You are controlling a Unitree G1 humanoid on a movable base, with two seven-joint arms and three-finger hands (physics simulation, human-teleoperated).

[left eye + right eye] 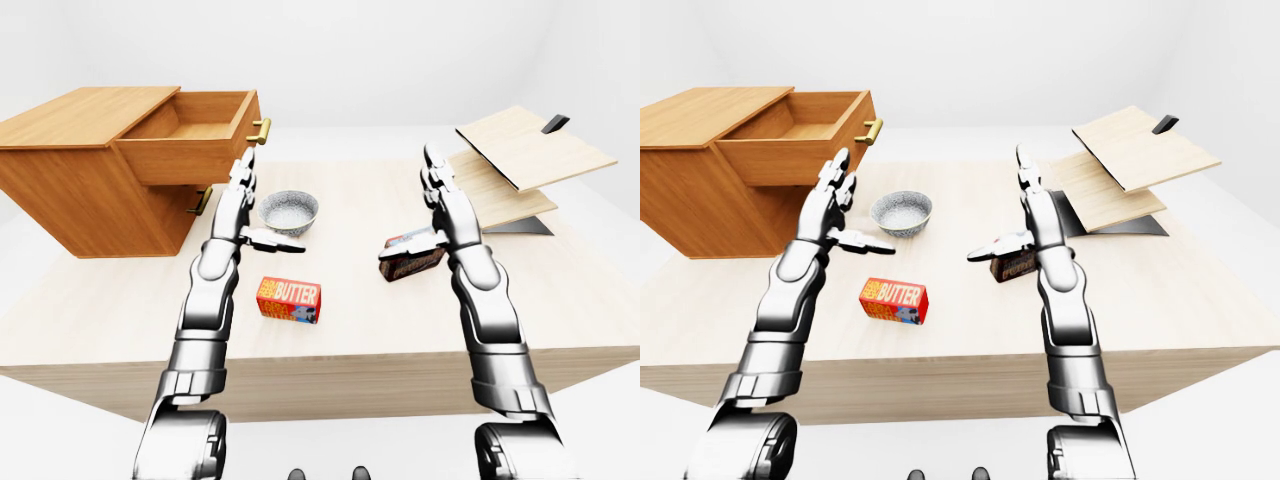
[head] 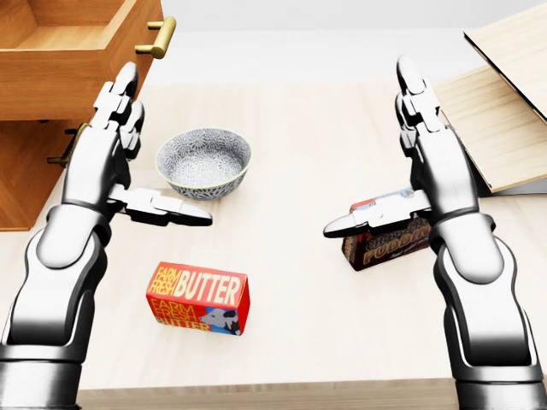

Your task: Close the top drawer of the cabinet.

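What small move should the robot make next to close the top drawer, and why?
Probably lift the left hand up to the drawer front by its handle. The drawer stands pulled out, and that open hand is nearest, just below it and not touching.

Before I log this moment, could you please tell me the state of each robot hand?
Left robot hand: open, holding nothing.
Right robot hand: open, holding nothing.
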